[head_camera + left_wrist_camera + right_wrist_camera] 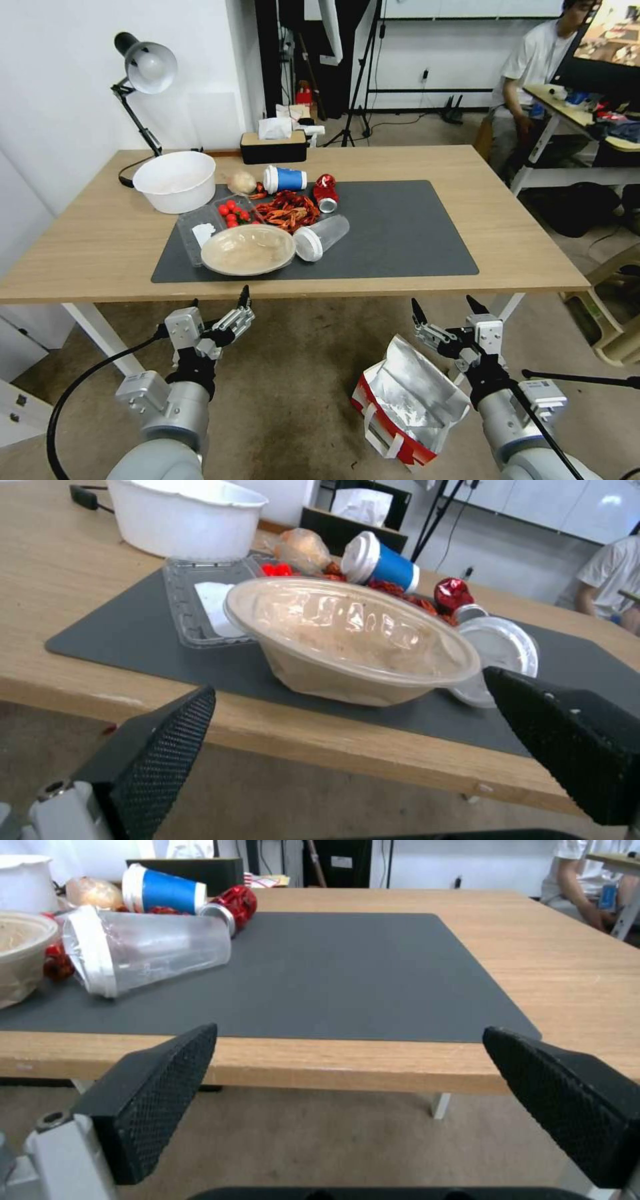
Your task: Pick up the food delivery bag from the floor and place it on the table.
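The food delivery bag (408, 407) sits open on the floor (293, 373) just below the right gripper (443, 308), in front of the counter (520, 240). Both the right gripper and the left gripper (220, 303) hover before the counter's near edge, jaws apart and empty.

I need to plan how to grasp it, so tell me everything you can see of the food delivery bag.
The food delivery bag sits on the floor in front of the table, tilted, its mouth open. Crinkled silver foil lines the inside; the outer wall is red and white, with a white strap handle hanging down the near side. The right gripper, fingers apart, is above its far edge, not gripping it.
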Available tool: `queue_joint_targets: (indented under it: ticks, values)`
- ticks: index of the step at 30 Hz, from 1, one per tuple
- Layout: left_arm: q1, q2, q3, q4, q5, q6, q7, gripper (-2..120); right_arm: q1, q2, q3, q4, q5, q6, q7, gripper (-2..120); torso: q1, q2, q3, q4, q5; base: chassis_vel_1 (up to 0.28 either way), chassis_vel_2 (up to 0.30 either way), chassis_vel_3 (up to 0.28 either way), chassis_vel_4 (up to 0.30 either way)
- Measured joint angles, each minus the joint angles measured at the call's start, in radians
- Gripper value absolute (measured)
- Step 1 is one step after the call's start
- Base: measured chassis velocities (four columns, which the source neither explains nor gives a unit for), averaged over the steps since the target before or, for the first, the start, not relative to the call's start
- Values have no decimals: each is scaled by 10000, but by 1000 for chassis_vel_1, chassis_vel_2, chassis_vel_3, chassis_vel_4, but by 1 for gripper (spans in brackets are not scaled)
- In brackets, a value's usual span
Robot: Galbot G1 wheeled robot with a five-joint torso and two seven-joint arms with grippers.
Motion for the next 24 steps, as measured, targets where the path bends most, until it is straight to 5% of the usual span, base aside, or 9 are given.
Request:
queue_joint_targets:
  ticks: [24]
  values:
    - [52,77,7,-87,-23,61,-18,100,-19,77,-5,41,-83,17,-53,100,-570,-1295,-723,0,0,0,0,0,0]
